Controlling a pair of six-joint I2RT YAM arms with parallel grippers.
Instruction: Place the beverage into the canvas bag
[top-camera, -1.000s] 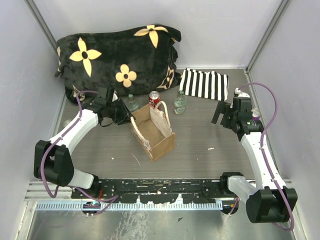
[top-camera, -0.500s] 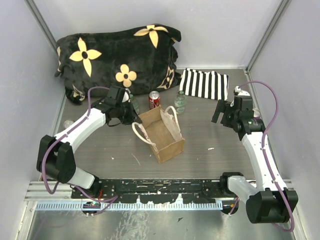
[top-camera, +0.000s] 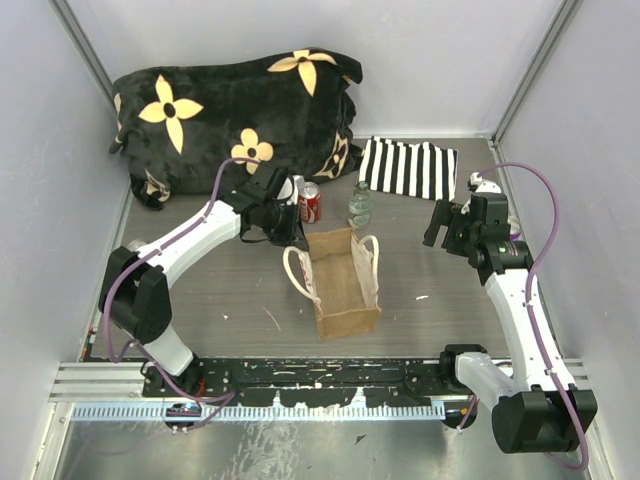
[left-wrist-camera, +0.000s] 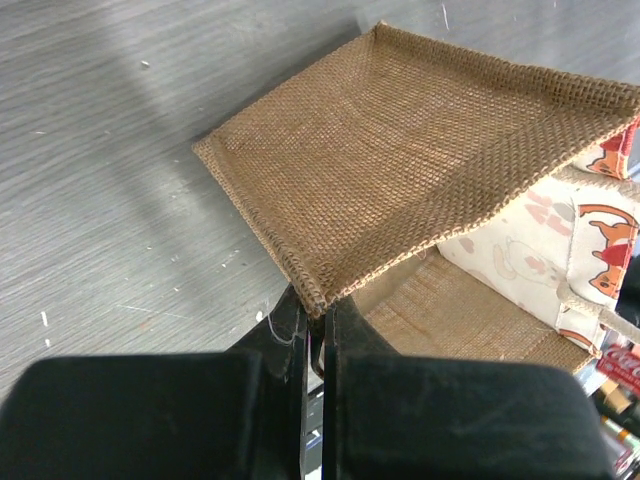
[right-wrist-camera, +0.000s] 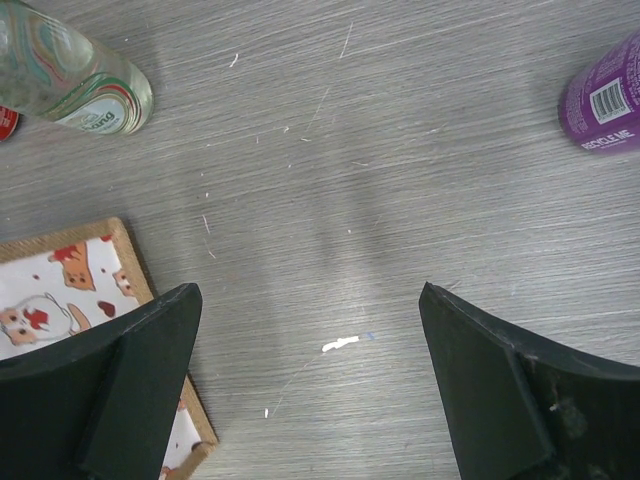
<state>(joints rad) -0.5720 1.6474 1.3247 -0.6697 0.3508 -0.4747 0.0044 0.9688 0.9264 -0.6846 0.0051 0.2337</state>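
tan-brown woven canvas bag (top-camera: 348, 285) is sitting mid-table, black left gripper (left-wrist-camera: 315, 305) pinching shut on its rim corner; red soda can (top-camera: 309, 203) is standing at its eleven o'clock; right gripper (right-wrist-camera: 310, 370) is hanging open.

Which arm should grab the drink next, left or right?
Right. The right gripper is open and free, and the glass bottle shows in its wrist view. The left gripper is shut on the canvas bag at its rim, so it looks occupied.
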